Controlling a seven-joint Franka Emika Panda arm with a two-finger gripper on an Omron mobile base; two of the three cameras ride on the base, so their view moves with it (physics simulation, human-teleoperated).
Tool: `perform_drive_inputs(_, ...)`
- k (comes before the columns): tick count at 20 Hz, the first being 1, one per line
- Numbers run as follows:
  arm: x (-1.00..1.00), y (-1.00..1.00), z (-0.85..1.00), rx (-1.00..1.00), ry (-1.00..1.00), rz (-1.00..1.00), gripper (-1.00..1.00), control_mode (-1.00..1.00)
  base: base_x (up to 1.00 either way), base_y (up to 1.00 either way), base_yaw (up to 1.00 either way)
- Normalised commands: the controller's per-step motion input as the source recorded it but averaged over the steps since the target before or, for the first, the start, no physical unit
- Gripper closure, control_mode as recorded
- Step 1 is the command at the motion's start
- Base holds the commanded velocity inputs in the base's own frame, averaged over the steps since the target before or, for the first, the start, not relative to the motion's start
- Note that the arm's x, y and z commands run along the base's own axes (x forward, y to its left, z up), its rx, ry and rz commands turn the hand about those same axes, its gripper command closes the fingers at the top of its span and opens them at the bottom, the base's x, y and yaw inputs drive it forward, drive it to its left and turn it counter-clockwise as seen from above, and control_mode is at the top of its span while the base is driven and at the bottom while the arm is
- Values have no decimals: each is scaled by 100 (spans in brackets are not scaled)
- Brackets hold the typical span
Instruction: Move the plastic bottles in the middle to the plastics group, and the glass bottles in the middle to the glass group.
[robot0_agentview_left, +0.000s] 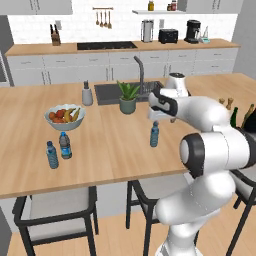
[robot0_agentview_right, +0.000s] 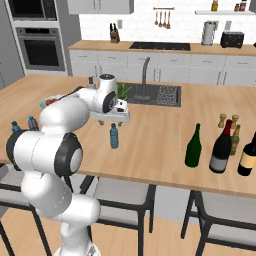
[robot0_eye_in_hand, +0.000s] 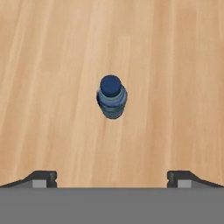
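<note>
Gripper (robot0_eye_in_hand: 112, 177) hung above and a little short of the middle water bottle (robot0_eye_in_hand: 111, 97), its two tips spread wide with nothing between them, so you had it lined up for a top-down approach to the cap. From the hand camera the bottle stood upright just above centre, toward 12 o'clock of the tips, on the bare wooden island top (robot0_agentview_left: 115, 150). In the left base view you could see why it counted as the middle one: it stood alone, well apart from the plastics group (robot0_agentview_left: 58, 149) out at its 9 o'clock beside the fruit bowl (robot0_agentview_left: 64, 117). The green wine bottle (robot0_agentview_right: 193, 146) already stood at its 3 o'clock, in the glass group (robot0_agentview_right: 233, 149). Judging by that, only the plastic bottle was left to move.
</note>
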Motion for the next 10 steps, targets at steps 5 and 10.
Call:
perform_drive_inputs(5, 24, 18, -21, 0, 6, -3, -100, -100, 0, 0, 0)
perform_drive_inputs(10, 26, 2, -31, 0, 1, 0, -100, -100, 0, 0, 0)
